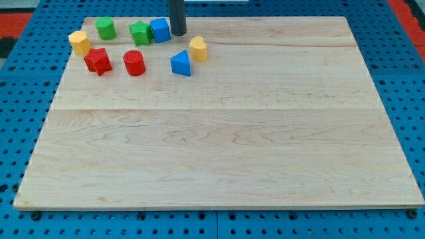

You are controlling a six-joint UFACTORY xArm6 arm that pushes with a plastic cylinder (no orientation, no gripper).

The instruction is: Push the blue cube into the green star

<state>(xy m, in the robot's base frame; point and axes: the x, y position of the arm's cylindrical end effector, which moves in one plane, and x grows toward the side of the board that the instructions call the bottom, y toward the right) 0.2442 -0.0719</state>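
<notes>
The blue cube sits near the view's top left of the wooden board, touching the right side of the green star. My tip stands just right of the blue cube, close to it or touching it. The rod rises out of the view's top edge.
A green cylinder-like block and a yellow block lie left of the star. A red star, a red cylinder, a blue triangular block and a yellow block lie below. Blue pegboard surrounds the board.
</notes>
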